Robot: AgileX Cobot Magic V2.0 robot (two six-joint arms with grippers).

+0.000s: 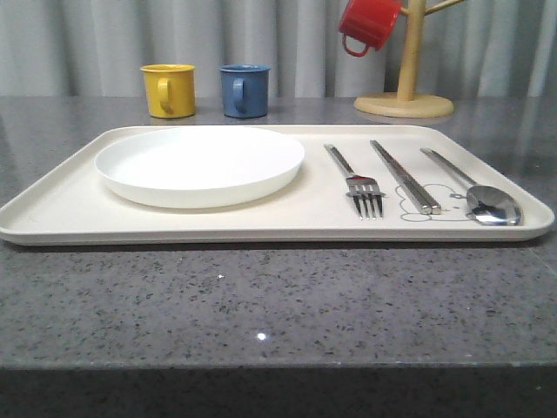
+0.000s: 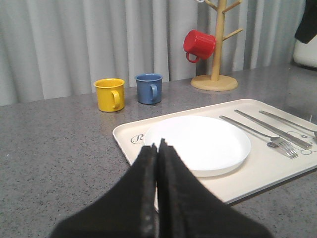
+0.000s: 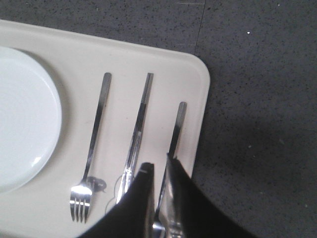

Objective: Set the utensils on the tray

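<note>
The cream tray (image 1: 52,218) lies across the grey table. On it are the round white plate (image 1: 200,161) at the left, then the fork (image 1: 352,178), the chopsticks (image 1: 405,177) and the spoon (image 1: 492,205) side by side at the right. My left gripper (image 2: 157,145) is shut with nothing in it, off the tray's (image 2: 129,139) left corner, with the plate (image 2: 203,141) beyond. My right gripper (image 3: 158,162) hangs above the spoon (image 3: 177,129), its jaws a narrow gap apart, beside the chopsticks (image 3: 138,124) and fork (image 3: 94,139).
A yellow mug (image 1: 168,90) and a blue mug (image 1: 244,90) stand behind the tray. A red mug (image 1: 370,22) hangs on a wooden mug tree (image 1: 407,61) at the back right. Bare table lies in front of the tray up to the front edge.
</note>
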